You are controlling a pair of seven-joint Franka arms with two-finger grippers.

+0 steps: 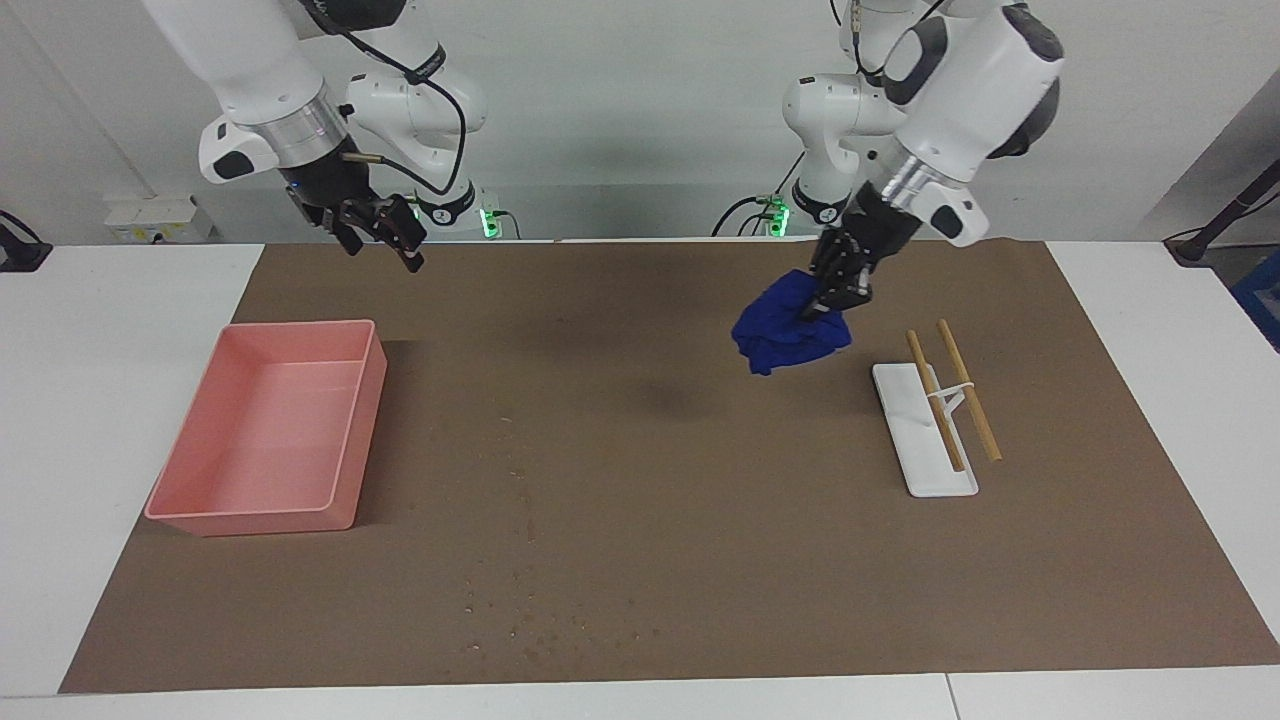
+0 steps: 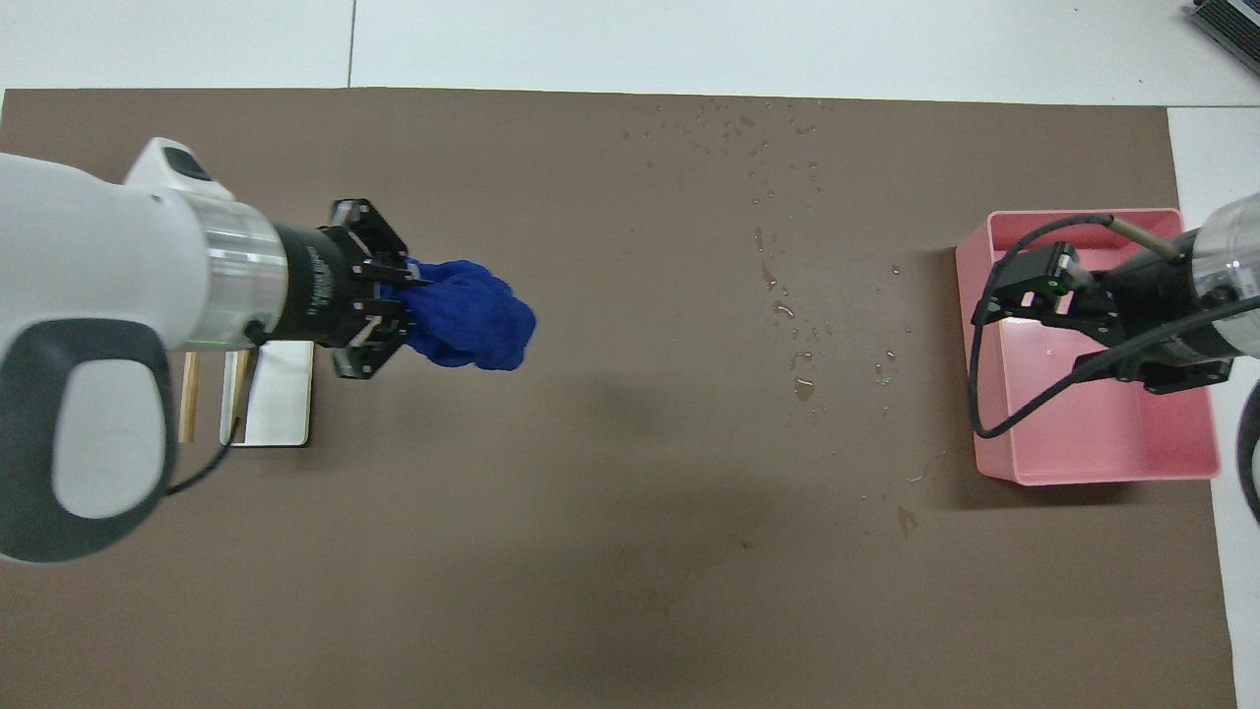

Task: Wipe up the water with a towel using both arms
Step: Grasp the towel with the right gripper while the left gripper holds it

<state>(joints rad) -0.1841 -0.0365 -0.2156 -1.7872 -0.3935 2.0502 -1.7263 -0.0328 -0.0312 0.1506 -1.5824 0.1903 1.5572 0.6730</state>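
The left gripper (image 1: 838, 290), glossy black links clamped tight on the towel (image 1: 785, 333), hangs over bare brown mat (image 1: 640, 420). The soft royal-blue lump droops from its fingertips, clear of the white rack (image 1: 925, 440) with two wooden rods. The water (image 1: 530, 600), tiny glinting droplets, lies scattered farther out. The right gripper (image 1: 385, 245), jaws wide and empty, waits over the mat near the smooth pink plastic tray (image 1: 260, 500).
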